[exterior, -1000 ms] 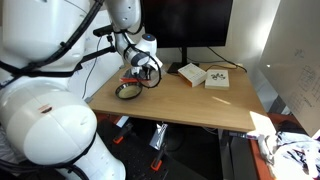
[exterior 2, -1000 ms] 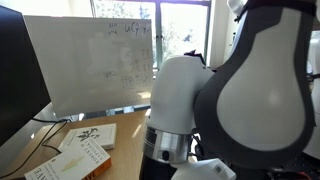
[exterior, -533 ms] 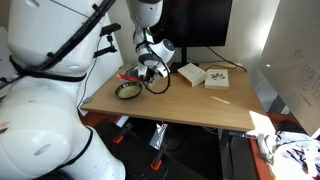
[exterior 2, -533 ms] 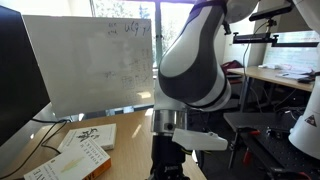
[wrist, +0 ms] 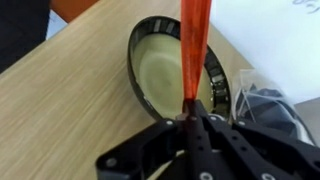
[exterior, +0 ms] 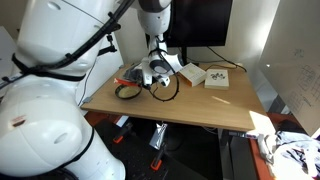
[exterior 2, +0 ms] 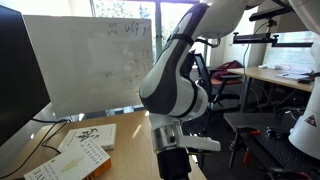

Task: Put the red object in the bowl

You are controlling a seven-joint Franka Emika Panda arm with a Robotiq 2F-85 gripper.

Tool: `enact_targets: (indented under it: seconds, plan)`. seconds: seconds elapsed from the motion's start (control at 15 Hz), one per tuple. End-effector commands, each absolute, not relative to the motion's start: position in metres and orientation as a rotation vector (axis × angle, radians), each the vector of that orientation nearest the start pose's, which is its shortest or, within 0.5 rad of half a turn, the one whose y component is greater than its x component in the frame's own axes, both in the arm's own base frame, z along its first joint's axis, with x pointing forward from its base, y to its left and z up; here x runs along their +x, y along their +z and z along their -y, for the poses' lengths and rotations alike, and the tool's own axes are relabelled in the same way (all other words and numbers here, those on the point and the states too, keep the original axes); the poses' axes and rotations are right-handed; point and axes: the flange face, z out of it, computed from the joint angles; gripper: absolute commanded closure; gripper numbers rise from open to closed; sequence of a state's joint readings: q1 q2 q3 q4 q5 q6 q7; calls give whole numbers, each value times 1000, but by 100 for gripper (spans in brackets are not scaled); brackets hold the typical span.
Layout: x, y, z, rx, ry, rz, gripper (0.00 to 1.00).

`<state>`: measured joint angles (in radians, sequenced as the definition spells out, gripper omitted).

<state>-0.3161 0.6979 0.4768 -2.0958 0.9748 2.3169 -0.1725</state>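
In the wrist view my gripper is shut on the thin red stick. The stick runs straight up from the jaws across the bowl, which has a dark rim and a pale yellowish inside. The stick's far end is cut off by the top of the frame. In an exterior view the gripper hangs just above and behind the bowl near the table's far left corner, and the red stick juts out over it.
Two flat white books lie to the right of the gripper in an exterior view. A black cable loop lies beside the bowl. A monitor stands at the table's back. Red-orange fittings sit under the table.
The arm's upper links have swung round and the gripper has shifted slightly lower with the red stick in it. The bowl has not moved.
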Motion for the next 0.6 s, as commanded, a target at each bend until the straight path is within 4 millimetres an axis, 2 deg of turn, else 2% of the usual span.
enact_targets:
  seconds: [0.0,0.53]
  plan:
    - [530,105,-133,-2139,609,-570,100]
    - [562,84,-175,-2116,832,-351,100]
